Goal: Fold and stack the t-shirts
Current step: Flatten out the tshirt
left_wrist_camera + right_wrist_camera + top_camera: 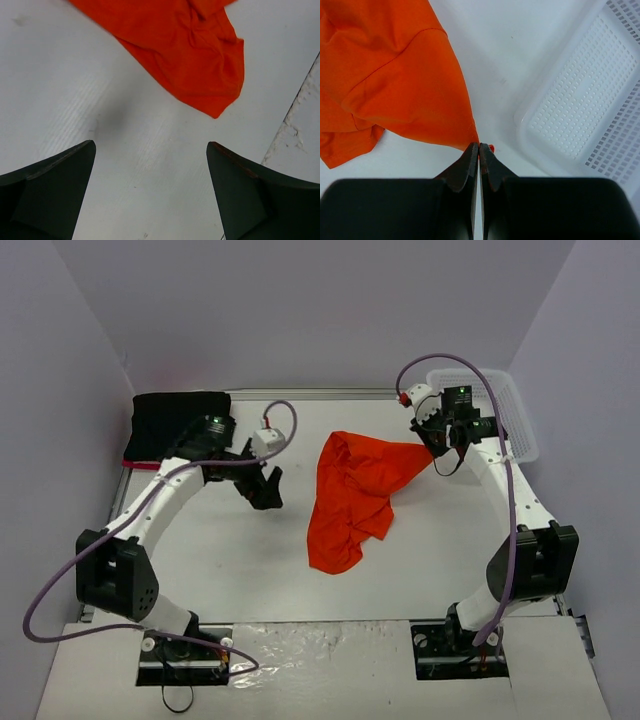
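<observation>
We have the orange shirt [350,502] lying rumpled around the middle of the worktop [240,570], one corner drawn out toward the far right corner. The right gripper [479,150] is clamped on that corner, its jaws pressed together on a sliver of orange cloth, just beside the white basket [505,415]. The left gripper [265,490] hangs with its jaws wide apart and nothing in them, over the worktop near the shirt's left edge but not touching it. At the far left corner a black shirt [180,418] lies folded, with a strip of pink-red cloth [133,463] showing under its near edge. We judge the step in hand to be spreading the orange shirt flat before folding. Next the left gripper would need to come down on an opposite corner, close on a single layer, and pull against the right so the cloth opens out.
</observation>
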Available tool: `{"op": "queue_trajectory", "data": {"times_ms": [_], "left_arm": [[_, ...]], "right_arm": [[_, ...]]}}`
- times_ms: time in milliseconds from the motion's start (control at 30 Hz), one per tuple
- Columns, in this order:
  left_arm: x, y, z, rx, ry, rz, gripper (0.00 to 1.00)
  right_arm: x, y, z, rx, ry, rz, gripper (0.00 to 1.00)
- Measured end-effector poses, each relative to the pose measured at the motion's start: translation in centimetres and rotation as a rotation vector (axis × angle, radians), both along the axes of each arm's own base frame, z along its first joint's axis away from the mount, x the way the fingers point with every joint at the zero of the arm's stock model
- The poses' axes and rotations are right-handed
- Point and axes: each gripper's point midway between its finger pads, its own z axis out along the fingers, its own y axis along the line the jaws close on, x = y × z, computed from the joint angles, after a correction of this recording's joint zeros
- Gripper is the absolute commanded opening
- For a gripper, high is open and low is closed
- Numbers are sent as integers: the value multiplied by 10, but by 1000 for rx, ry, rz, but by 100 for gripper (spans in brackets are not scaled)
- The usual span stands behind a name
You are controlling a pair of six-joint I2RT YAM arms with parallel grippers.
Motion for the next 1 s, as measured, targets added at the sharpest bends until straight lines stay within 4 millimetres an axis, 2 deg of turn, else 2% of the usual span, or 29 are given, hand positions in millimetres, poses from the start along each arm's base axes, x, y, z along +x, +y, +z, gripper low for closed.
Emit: {"op": "queue_trajectory", "data": {"times_ms": [200, 333, 533, 733, 933, 1000], "left_arm": [[-56, -70, -43, 140, 28, -284, 96], [-88, -96, -66, 199, 50, -416, 97], [-98, -104, -105, 305, 91, -468, 98], [-97, -110, -151, 442, 122, -478, 100], [-86, -131, -151, 451, 90, -457, 90], [-86, -135, -152, 460, 84, -455, 71]], "right_arm": [[-1, -3, -4, -1, 6, -11, 0], [1, -4, -3, -1, -1, -17, 0], [1, -4, -7, 0, 3, -26, 0], [-1, -4, -19, 2, 30, -32, 0], [-3, -6, -28, -3, 47, -36, 0], [-4, -7, -31, -4, 49, -39, 0]]}}
